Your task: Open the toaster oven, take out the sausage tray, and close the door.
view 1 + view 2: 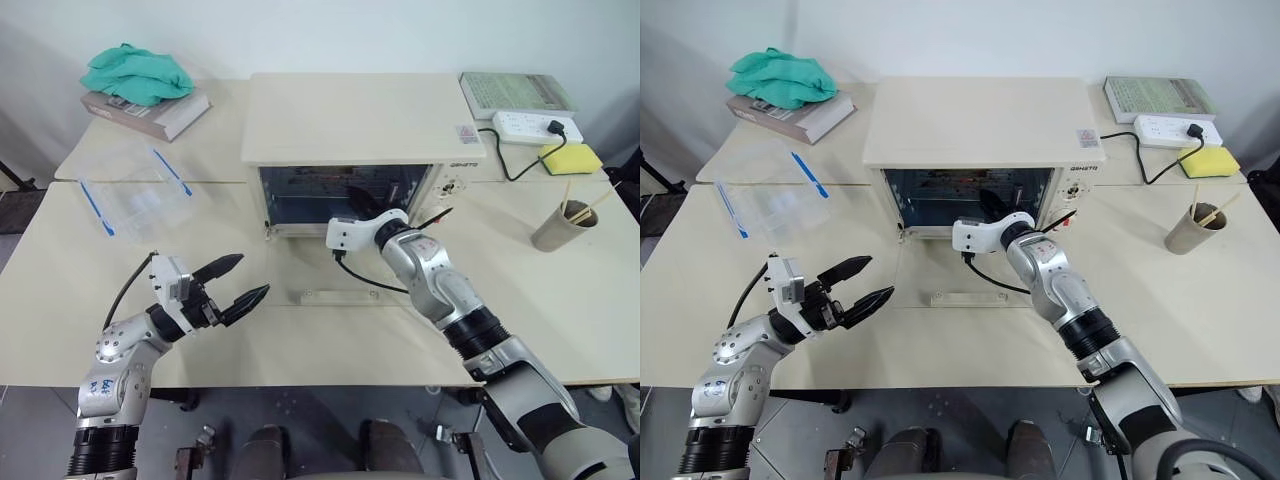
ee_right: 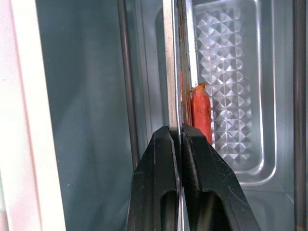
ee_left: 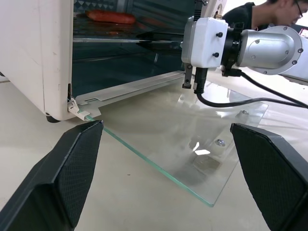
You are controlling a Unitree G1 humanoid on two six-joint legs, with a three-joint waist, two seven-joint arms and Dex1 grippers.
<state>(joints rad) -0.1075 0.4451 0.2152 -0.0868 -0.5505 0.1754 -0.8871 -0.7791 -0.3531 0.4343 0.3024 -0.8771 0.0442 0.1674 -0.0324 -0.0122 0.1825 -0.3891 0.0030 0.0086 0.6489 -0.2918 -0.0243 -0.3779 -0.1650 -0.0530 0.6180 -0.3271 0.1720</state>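
The oven (image 1: 365, 125) stands at the middle of the table's (image 1: 560, 320) far edge. Its glass door (image 3: 192, 149) lies folded down flat on the table in front of it. The right pincer (image 2: 179, 139) reaches into the oven mouth, fingers clamped on the thin front rim of the tray (image 2: 231, 86), which sits inside with the sausage (image 2: 201, 113) on it. The left pincer (image 1: 232, 282) hangs over the table's near left part, fingers wide apart, holding nothing.

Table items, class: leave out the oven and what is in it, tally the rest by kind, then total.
Books: 2
Green cloth: 1
Clear plastic container: 1
Power strip: 1
Yellow sponge: 1
Cup of sticks: 1
Total: 7
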